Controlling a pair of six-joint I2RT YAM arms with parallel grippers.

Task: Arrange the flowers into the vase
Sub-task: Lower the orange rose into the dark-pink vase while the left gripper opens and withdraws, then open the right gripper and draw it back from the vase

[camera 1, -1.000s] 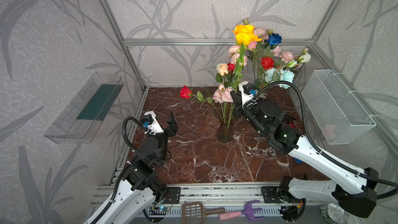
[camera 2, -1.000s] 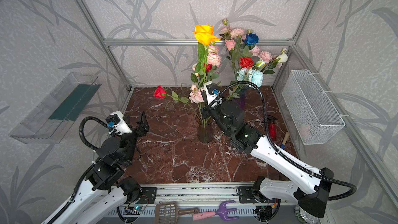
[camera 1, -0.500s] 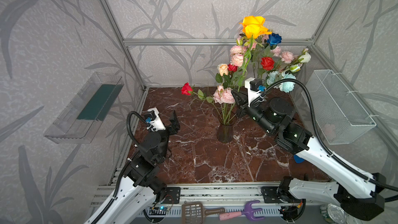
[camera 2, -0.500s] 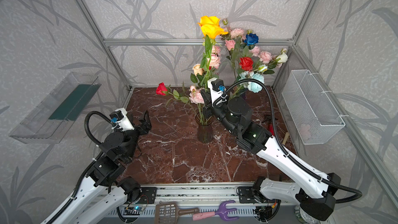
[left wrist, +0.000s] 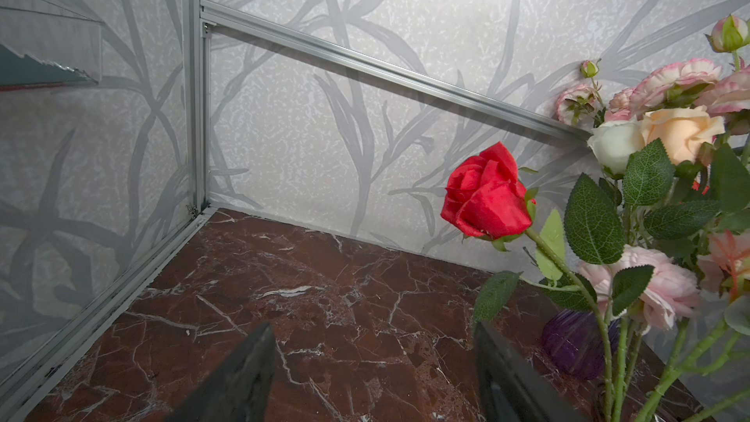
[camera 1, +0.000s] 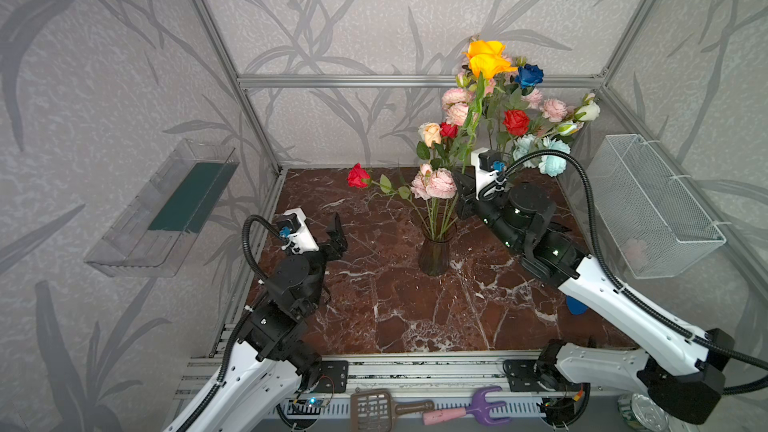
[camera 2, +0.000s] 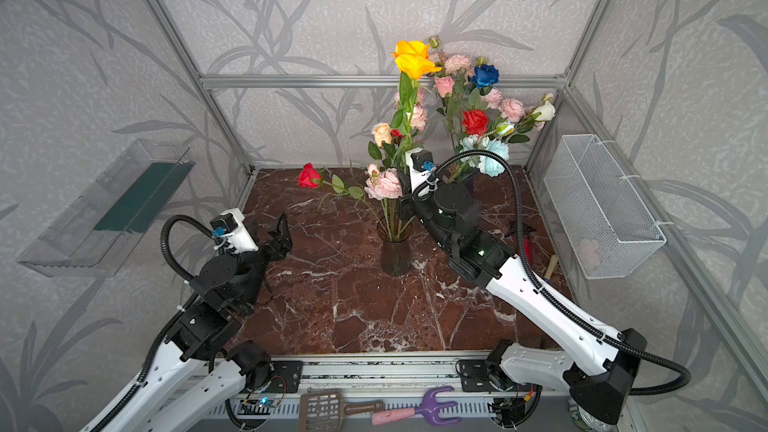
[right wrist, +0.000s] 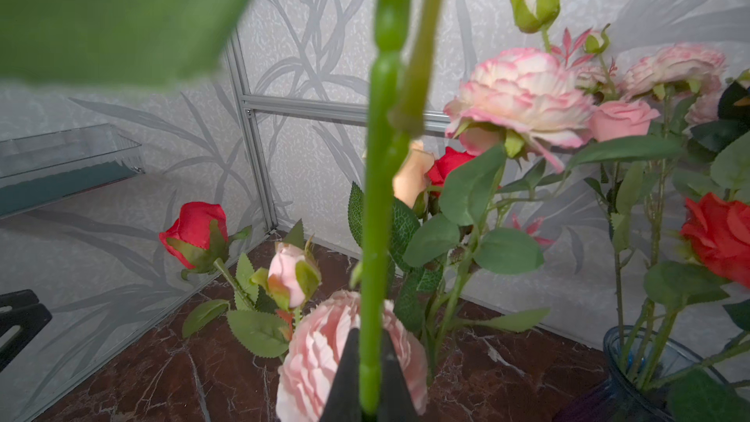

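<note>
Right wrist view alone: right gripper (right wrist: 367, 363) tight around green stem (right wrist: 375, 196).

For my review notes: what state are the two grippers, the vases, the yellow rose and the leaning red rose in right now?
left gripper: open, empty.
right gripper: shut on the yellow rose's stem.
yellow rose: held upright, bloom above the other flowers.
middle vase: upright, holding several stems.
leaning red rose: stem in the middle vase, tilted far out to the side.
blue vase: upright, holding stems.
</note>
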